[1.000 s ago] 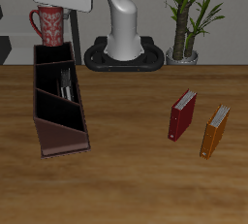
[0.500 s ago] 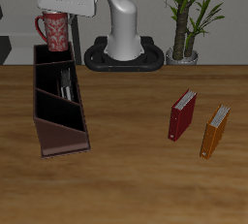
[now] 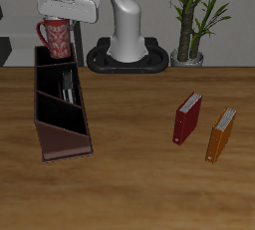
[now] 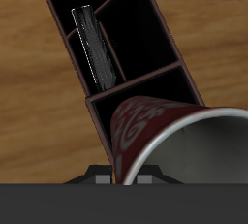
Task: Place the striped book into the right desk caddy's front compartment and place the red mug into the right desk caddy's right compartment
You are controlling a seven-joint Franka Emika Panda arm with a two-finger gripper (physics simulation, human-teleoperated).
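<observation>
**Lowering the mug: clearance at the caddy's end section**

Hanging above the caddy's [image 3: 60, 100] back compartment [image 4: 145, 84], the mug [image 3: 56, 37] is clamped at its rim by the gripper [image 3: 62, 15], jaws closed on it. Risk, judged: a base off-centre would catch the end wall or divider and tip on release. The book [image 4: 96, 46] stands inside the caddy, at 6 o'clock from the mug in the exterior view.

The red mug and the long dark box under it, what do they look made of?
The red mug looks like glazed ceramic: glossy dark red with pale swirls and a smooth pale inside, though a render leaves that open. The right desk caddy looks like dark stained wood or matte plastic: flat maroon-brown walls with no shine. The table shows wood grain.
</observation>
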